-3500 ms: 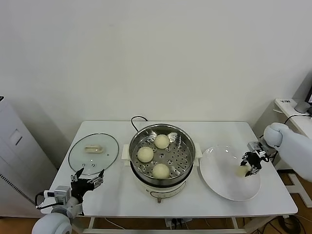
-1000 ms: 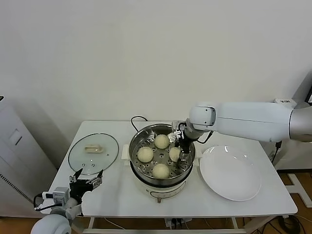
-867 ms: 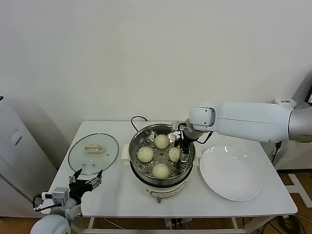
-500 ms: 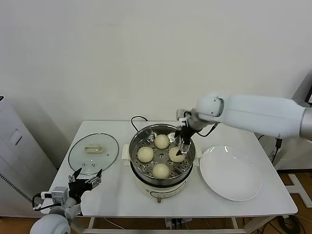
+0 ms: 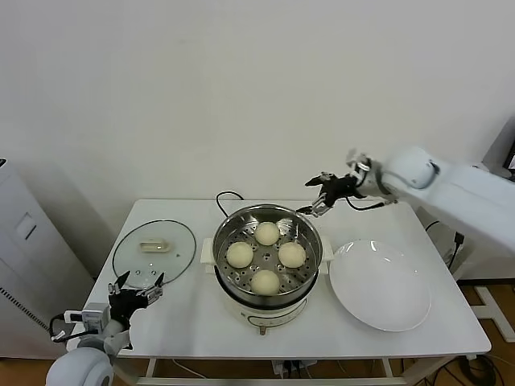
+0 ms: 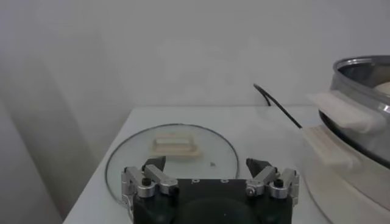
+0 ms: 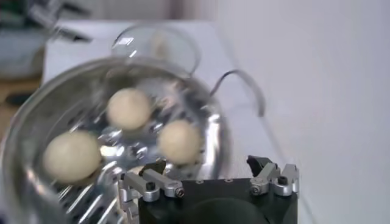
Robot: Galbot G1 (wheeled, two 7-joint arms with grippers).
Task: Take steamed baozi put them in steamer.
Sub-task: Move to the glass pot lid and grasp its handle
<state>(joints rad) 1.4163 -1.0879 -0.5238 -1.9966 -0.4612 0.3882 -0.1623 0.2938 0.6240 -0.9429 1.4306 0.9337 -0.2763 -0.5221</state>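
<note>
At the near left corner of the tabletop the left gripper waits idle, its fingers spread and holding nothing, just short of the glass lid that lies flat toward the left edge with its beige handle up. In the middle of the tabletop stands the steamer, a shiny steel pot on a cream-white base, and all four steamed baozi sit on its perforated tray, one toward each side and none touching. Beside it, toward the right edge, the white plate lies bare. Beyond the steamer's far right rim, in the air above the far edge, hangs the right gripper, fingers spread wide and empty; its wrist camera looks back down on the steamer and the baozi inside. With every bun in the pot, the loading looks finished, and the step in hand is most likely the retreat. To do that well, the arm should rise clear of the steel rim before swinging sideways, stay wide of the black cord trailing behind the pot, and pass above the plate rather than across it.
</note>
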